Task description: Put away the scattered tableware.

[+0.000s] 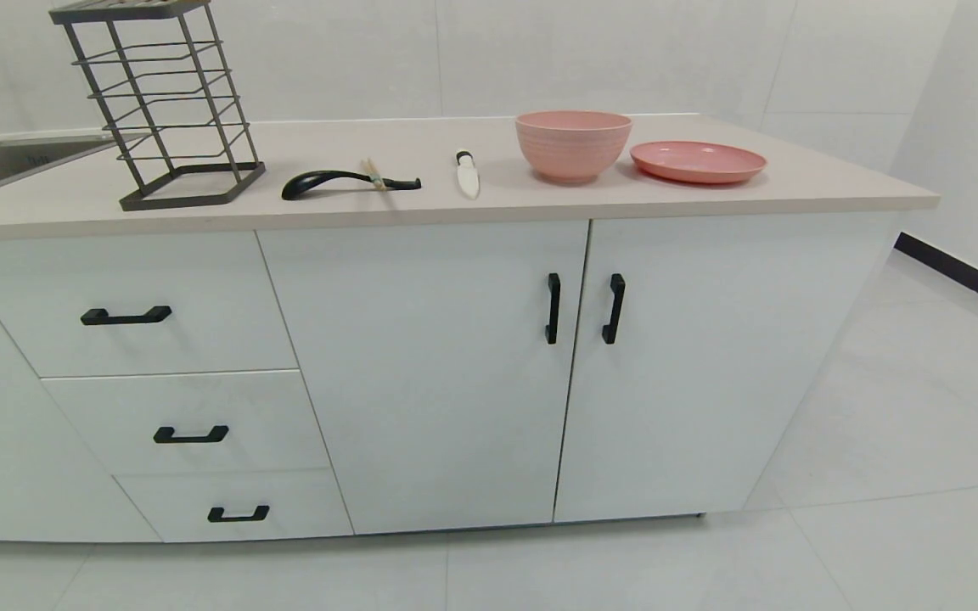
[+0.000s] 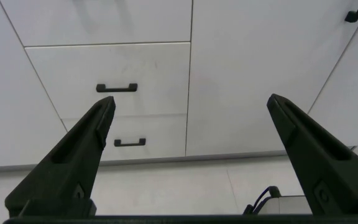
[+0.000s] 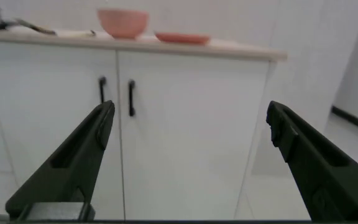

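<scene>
Counter (image 1: 795,191), left to right: rack (image 1: 162,102), black spoon (image 1: 319,182) with what looked like chopsticks (image 1: 373,175) across its handle, knife (image 1: 467,174), bowl (image 1: 573,144), and plate (image 1: 698,161) just beside it. None had been stowed.

Left gripper (image 2: 189,99) stood wide open and empty, low before the drawers (image 2: 107,71). Right gripper (image 3: 189,106) was likewise open, before the doors (image 3: 185,143).

Risks judged:
- Lifting the spoon could flick the chopsticks off.
- The knife lay near the front edge — a nudge could drop it.
- Grasping the bowl could shove the plate.
</scene>
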Available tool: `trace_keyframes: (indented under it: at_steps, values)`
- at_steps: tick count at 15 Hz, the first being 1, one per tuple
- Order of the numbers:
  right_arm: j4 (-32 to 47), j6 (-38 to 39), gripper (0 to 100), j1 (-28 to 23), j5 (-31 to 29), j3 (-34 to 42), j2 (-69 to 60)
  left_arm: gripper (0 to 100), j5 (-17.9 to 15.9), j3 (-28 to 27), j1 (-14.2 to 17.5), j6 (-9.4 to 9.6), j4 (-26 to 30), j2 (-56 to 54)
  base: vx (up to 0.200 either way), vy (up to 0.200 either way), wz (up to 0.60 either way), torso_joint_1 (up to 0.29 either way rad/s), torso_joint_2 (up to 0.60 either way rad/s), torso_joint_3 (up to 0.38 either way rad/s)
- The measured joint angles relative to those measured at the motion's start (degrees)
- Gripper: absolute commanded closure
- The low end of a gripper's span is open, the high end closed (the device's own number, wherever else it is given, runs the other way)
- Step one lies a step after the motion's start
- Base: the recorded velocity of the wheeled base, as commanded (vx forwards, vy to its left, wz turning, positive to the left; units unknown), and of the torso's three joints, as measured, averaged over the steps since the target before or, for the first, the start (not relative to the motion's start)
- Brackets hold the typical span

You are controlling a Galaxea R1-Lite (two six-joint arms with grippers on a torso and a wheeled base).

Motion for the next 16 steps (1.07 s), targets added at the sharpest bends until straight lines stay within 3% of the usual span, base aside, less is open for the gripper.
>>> trace_keyframes:
  at_steps: [2, 6, 12, 16]
  values:
    - [-0.13, -0.11, 0, -2.19, 7.31, -5.07, 5.45, 0, -0.02, 0.0, 0.0, -0.01, -0.02, 0.0, 0.0, 0.0, 0.0, 0.0, 0.0, 0.0]
    - [-0.22, -2.26, 0, -2.84, 12.62, -8.05, 18.65, 0, -0.02, 0.0, 0.0, -0.29, -0.02, 0.0, 0.0, 0.0, 0.0, 0.0, 0.0, 0.0]
    - [-0.79, -6.33, 0, 2.63, 12.7, -13.65, 36.63, 0, -0.15, 0.0, 0.0, -0.27, -0.09, 0.0, 0.0, 0.0, 0.0, 0.0, 0.0, 0.0]
    - [-3.89, -6.39, 0, 11.59, 8.68, -17.88, 50.24, 0, -0.2, 0.0, 0.0, 0.11, -0.06, 0.0, 0.0, 0.0, 0.0, 0.0, 0.0, 0.0]
